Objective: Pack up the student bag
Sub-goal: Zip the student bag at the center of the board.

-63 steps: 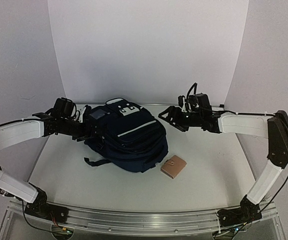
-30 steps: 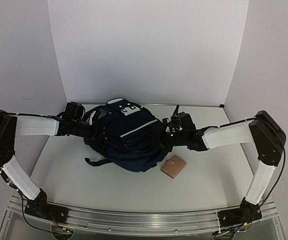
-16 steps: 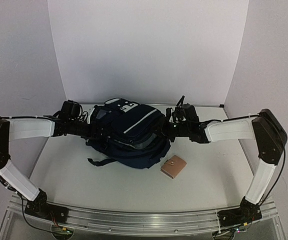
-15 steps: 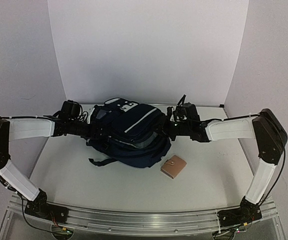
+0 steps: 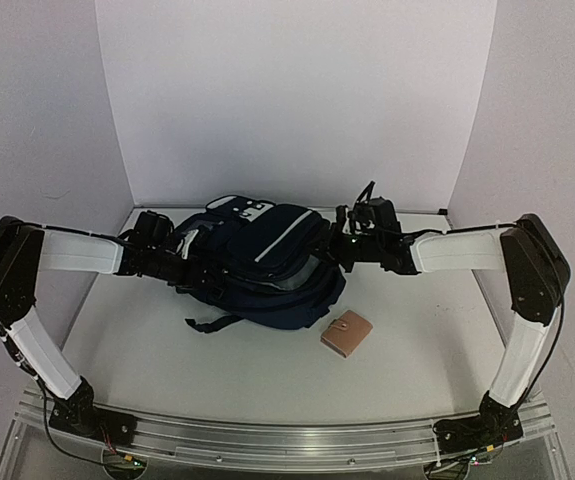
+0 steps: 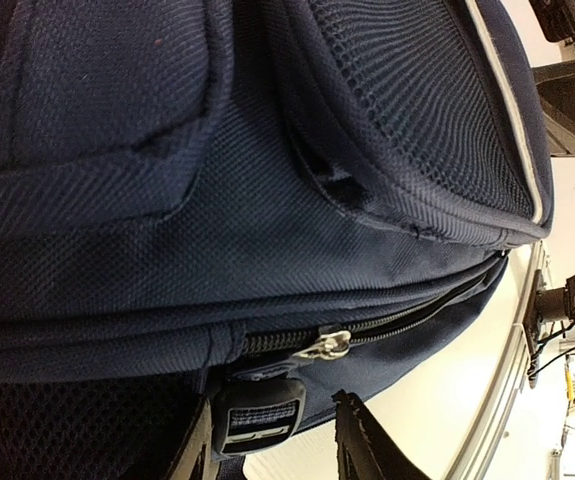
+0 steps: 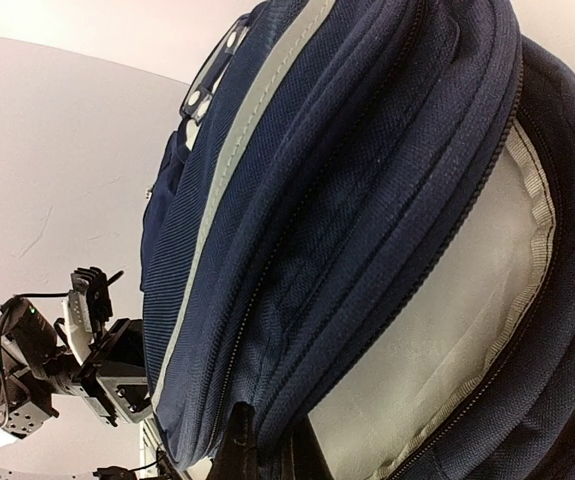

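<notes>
The student bag [image 5: 257,262], a navy backpack with white stripes, lies in the middle of the table. My right gripper [image 5: 333,251] is at its right side, shut on the upper edge of the main opening. In the right wrist view that gripper [image 7: 272,432] pinches the navy fabric, and the grey lining [image 7: 447,320] shows in the gap below. My left gripper [image 5: 193,270] is at the bag's left side. In the left wrist view it [image 6: 272,422] is open around a black strap buckle [image 6: 257,415], just below a silver zipper pull [image 6: 325,345]. The buckle lies against one finger, with a gap to the other.
A small brown wallet [image 5: 347,333] lies on the table in front of the bag's right corner. A black strap [image 5: 212,322] trails from the bag's front left. White walls close in the back and both sides.
The right gripper shut on the bag's opening edge and lifted it back and right, baring the grey lining. The bag shifted slightly right. The left gripper's jaws narrowed around the buckle.
</notes>
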